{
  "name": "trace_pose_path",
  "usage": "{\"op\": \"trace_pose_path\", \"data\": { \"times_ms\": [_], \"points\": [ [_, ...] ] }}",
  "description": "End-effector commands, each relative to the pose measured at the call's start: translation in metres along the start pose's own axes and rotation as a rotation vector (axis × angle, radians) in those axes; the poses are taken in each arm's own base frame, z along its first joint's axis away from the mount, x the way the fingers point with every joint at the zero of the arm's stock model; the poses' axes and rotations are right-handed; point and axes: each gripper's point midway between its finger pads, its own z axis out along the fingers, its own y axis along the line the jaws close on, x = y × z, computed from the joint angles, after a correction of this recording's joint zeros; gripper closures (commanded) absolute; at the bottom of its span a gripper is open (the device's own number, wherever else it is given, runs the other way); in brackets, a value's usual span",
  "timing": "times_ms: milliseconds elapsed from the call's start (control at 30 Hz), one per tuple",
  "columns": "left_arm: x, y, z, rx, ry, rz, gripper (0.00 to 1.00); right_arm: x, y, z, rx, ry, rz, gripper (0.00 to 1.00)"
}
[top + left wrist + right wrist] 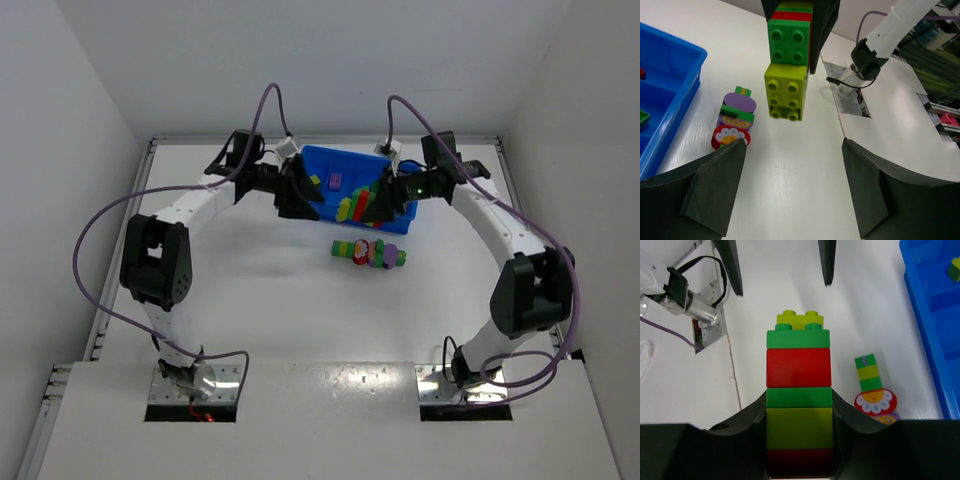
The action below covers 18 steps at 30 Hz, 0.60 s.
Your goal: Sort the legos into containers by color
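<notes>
Risk of slippage was noted: the striped stick of legos point(798, 365), clamped at one end by the closed right tool point(799, 405) above the tabletop point(790, 200) near the blue tray point(670, 100), was faced, apart, by the wide-open, empty left tool point(792, 150), whose off-centre closing could wrench it loose.

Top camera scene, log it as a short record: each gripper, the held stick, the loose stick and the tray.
right gripper: shut on held stick
held stick: lime, green and red bands, gripped at one end
left gripper: open, facing the held stick's free end, not touching it
loose stick: lying on the table beside the tray
tray: blue, with some bricks inside
</notes>
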Motion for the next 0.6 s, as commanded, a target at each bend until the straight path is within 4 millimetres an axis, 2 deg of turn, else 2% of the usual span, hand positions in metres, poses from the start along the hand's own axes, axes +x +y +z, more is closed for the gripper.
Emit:
{"op": "trace_pose_path", "data": {
  "times_ms": [0,233,333,467,567],
  "points": [
    [-0.016,-0.021,0.002,0.042,-0.009,0.114,0.15,-0.034,0.015,0.007,-0.076,-0.067,-0.1,1.0],
    [-0.019,-0.022,0.01,0.059,-0.001,0.106,0.15,-0.032,0.027,0.021,-0.1,-0.041,-0.119,1.0],
    [-0.018,-0.024,0.013,0.067,0.002,0.106,0.19,-0.034,0.027,0.024,-0.099,-0.039,-0.132,1.0],
    [-0.018,-0.028,0.021,0.096,0.009,0.098,0.3,-0.041,0.02,0.026,-0.086,-0.045,-0.147,1.0],
    [-0.015,-0.031,0.025,0.126,0.011,0.089,0.3,-0.041,0.013,0.03,-0.077,-0.042,-0.146,1.0]
  ]
}}
